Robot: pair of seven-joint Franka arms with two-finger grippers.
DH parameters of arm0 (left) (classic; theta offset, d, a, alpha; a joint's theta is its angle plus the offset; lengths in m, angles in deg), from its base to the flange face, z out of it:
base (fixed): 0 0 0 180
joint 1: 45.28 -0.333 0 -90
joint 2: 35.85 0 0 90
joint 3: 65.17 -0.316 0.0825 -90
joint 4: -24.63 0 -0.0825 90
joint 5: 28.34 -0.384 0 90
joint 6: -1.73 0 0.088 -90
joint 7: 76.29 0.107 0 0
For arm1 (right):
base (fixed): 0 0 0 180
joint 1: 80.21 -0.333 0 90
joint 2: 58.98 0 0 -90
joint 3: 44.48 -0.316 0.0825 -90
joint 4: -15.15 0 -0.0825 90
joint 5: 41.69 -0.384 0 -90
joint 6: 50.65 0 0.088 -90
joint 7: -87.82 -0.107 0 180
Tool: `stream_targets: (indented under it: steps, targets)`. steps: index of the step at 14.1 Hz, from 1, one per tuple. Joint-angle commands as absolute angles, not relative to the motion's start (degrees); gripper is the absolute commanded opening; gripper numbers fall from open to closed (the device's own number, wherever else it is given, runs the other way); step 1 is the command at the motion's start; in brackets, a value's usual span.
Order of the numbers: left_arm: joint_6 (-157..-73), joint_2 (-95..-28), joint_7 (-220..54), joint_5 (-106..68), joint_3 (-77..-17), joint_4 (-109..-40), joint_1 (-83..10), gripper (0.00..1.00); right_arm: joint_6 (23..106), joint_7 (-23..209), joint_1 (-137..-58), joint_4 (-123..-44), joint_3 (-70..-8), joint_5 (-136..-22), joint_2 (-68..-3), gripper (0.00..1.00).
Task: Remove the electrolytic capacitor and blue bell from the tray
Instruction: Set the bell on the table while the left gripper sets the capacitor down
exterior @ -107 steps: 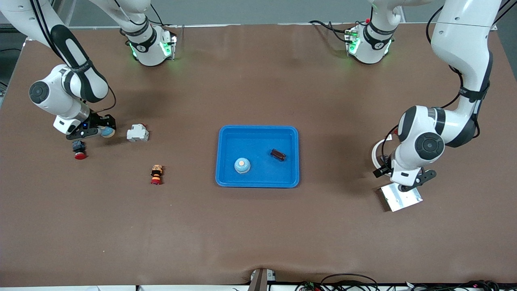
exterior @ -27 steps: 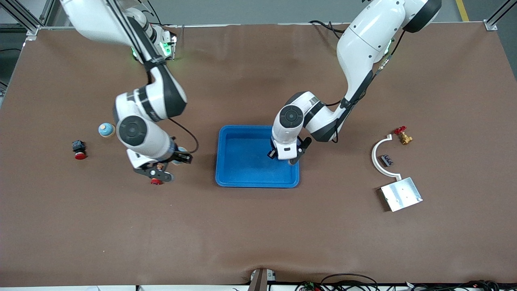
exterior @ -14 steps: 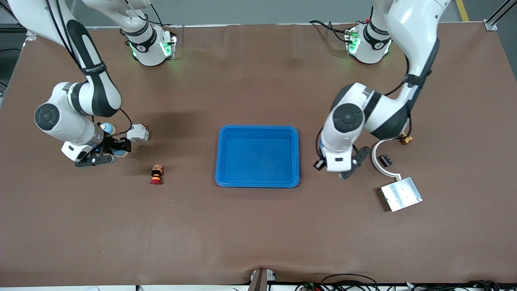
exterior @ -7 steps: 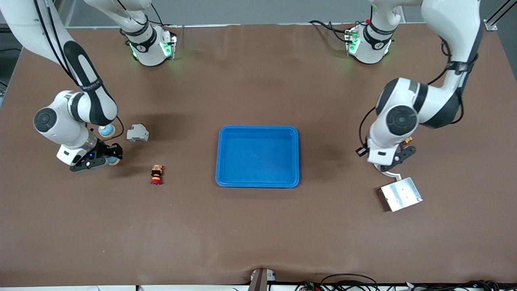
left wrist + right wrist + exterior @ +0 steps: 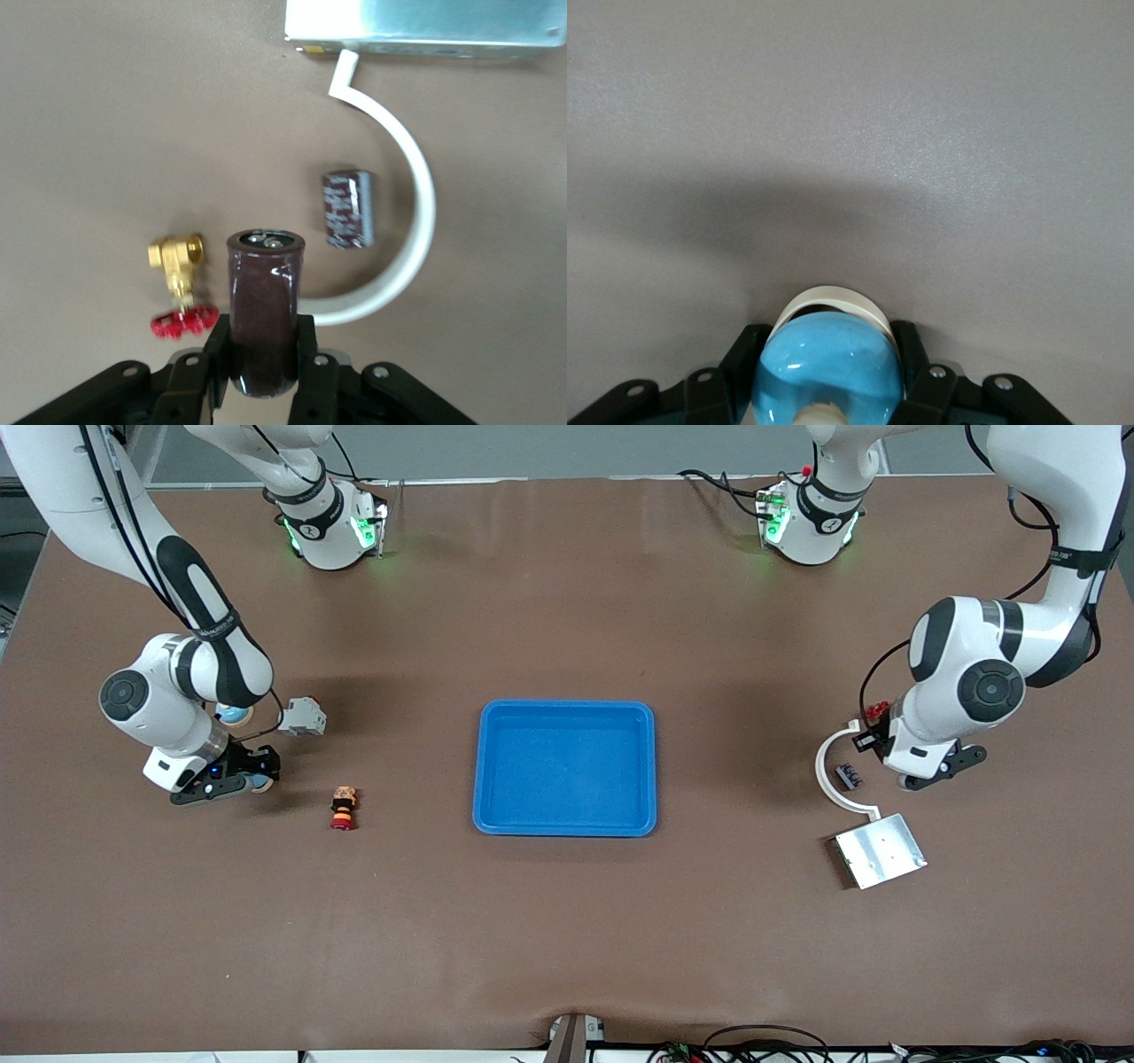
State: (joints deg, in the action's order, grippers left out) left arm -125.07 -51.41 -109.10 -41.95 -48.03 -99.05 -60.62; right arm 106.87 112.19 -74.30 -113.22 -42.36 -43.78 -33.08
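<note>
My right gripper (image 5: 248, 776) is clamped on the glossy blue domed bell (image 5: 826, 367) over the matte brown tabletop (image 5: 567, 921), toward the right arm's end. The smooth rectangular blue tray (image 5: 651, 779) sits mid-table. My left gripper (image 5: 262, 385) pinches the dark shiny cylindrical capacitor (image 5: 264, 310) above a curved white bracket (image 5: 416, 221) and brass valve (image 5: 180, 266).

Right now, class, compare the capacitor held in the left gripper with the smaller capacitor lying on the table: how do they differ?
The held capacitor is clamped in the left gripper above the table; the smaller capacitor lies loose on the table inside the curve of the white arc piece. The held capacitor looks longer and glossier, with its metal-terminal end facing the camera; the smaller capacitor shows only its printed side. Both are dark brown cylinders.
</note>
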Motion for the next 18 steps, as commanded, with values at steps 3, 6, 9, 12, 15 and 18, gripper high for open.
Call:
stream_targets:
  steps: [3,6,9,12,15,18]
  targets:
    - [-133.1,-53.9,-107.8,-48.1,-47.5,-103.0,-62.8,0.0,108.5,108.2,-76.3,-113.1,-43.0,-43.5,-30.6,0.0]
    - [-135.5,-56.0,-107.8,-50.9,-47.5,-103.1,-64.4,0.0,108.3,108.2,-76.3,-113.1,-43.1,-43.5,-30.6,0.0]
    - [-138.9,-58.4,-107.8,-52.3,-47.5,-103.2,-65.2,0.0,107.8,108.1,-76.0,-113.0,-43.0,-43.5,-30.7,0.99]
    - [-140.0,-59.4,-107.8,-52.9,-47.5,-103.2,-66.2,0.0,107.6,108.0,-75.9,-112.9,-43.1,-43.5,-30.9,1.0]
    - [-139.9,-59.1,-108.0,-52.9,-47.5,-103.2,-66.2,0.24,103.6,108.1,-76.0,-112.4,-43.0,-43.5,-33.3,1.0]
    - [-139.6,-57.9,-108.2,-52.9,-47.3,-103.1,-66.3,1.0,92.6,108.0,-76.3,-110.6,-43.1,-43.4,-38.0,1.0]
